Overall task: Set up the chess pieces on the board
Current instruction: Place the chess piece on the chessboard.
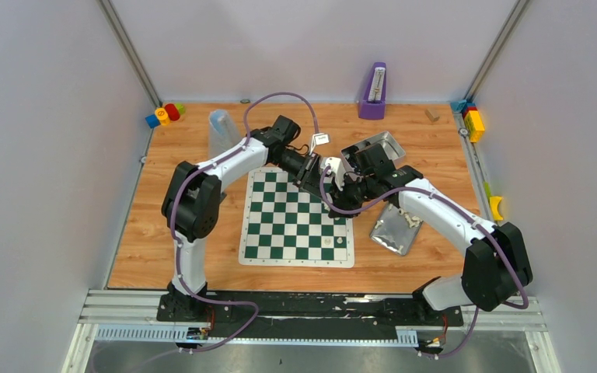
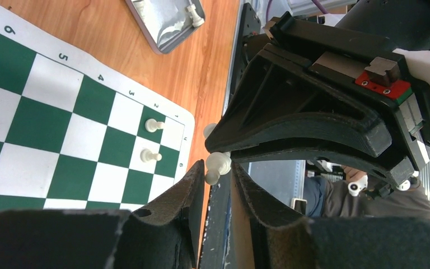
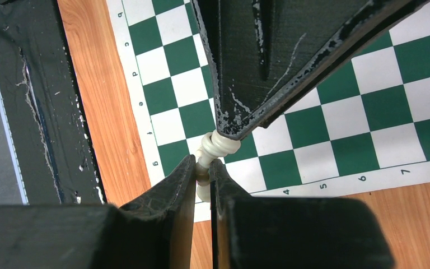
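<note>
My two grippers meet in the air over the far right corner of the green-and-white board (image 1: 295, 217). The right gripper (image 3: 202, 168) is shut on the thin neck of a cream chess piece (image 3: 218, 144). In the left wrist view the left gripper (image 2: 217, 171) has its fingertips against both sides of the wider end of the same piece (image 2: 218, 162), with the right gripper's black body (image 2: 313, 123) just beyond. Two small pieces (image 2: 154, 125) (image 2: 149, 156) stand on squares at the board's near right corner.
A crumpled silver tray (image 1: 395, 225) with pieces lies right of the board; another metal tray (image 1: 381, 144) sits behind the grippers. A clear cup (image 1: 221, 132) stands at the far left and a purple holder (image 1: 372, 92) at the back. Coloured blocks (image 1: 163, 114) (image 1: 473, 120) line the edges.
</note>
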`<action>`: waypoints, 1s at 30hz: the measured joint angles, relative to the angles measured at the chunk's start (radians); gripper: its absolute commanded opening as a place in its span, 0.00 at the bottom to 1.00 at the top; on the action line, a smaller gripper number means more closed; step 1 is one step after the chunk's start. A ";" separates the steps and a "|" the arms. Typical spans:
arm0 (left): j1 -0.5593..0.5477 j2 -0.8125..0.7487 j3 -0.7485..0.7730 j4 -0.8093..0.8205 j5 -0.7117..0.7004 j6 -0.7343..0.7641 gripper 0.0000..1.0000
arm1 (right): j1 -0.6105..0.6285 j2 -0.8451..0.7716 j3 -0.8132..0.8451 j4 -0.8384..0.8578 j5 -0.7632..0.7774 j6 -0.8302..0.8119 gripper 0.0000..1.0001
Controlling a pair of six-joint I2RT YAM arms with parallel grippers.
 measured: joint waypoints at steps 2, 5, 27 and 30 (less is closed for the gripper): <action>-0.001 0.003 0.006 0.000 0.000 0.001 0.30 | 0.000 0.000 0.000 0.000 0.000 0.001 0.00; -0.003 0.004 0.007 -0.004 0.000 0.004 0.31 | 0.000 0.000 0.000 0.000 0.000 0.002 0.00; -0.006 0.005 0.007 -0.042 0.000 0.030 0.19 | 0.000 0.000 0.000 0.000 0.019 0.010 0.00; -0.006 0.005 0.007 -0.042 -0.001 0.032 0.10 | 0.000 0.000 0.000 0.000 0.019 0.010 0.00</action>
